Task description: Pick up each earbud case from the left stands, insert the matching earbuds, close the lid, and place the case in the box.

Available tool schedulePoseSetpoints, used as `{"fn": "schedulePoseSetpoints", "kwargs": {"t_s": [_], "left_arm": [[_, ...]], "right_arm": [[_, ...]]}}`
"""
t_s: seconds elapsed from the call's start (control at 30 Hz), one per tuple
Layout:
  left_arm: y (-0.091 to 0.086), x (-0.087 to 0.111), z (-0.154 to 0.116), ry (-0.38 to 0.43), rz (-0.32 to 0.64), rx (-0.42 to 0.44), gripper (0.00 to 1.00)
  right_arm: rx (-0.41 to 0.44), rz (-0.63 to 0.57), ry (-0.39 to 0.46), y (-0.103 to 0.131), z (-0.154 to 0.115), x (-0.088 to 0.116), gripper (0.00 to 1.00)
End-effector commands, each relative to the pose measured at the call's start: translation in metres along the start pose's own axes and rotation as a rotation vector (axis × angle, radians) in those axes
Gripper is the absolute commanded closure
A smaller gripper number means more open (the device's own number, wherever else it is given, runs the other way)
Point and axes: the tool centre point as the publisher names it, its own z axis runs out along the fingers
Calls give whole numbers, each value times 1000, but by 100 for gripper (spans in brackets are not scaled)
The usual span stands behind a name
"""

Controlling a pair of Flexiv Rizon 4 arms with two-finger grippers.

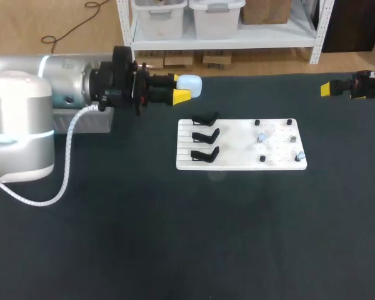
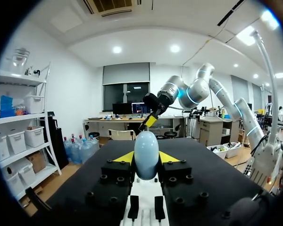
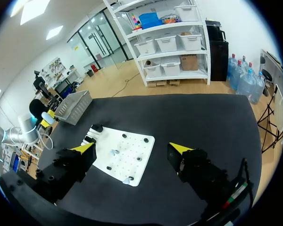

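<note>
Holding a smooth, light-blue, egg-shaped earbud case (image 1: 190, 85) near the table's (image 1: 175, 237) far edge, our left gripper (image 1: 180, 87) points its long axis to the right edge; our right gripper (image 3: 132, 148) stands wide open, empty.

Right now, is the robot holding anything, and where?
Left gripper pinches the pale blue earbud case by its sides; right gripper holds nothing.

Pale blue case (image 1: 190, 85) in left claw (image 1: 180, 87)
</note>
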Motion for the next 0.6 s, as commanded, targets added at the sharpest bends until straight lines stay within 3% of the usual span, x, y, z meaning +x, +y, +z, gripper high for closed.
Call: {"fn": "schedulePoseSetpoints", "kwargs": {"t_s": [0.03, 0.27, 0.6], "left_arm": [[-3, 0, 0, -1, 2, -42, 100], [-21, 2, 5, -31, -16, -54, 100], [-21, 6, 8, -35, -26, -41, 100]], "right_arm": [[3, 0, 0, 0, 0, 0, 0], [-53, -107, 49, 32, 10, -12, 0], [-108, -218, 131, 95, 12, -6, 0]]}}
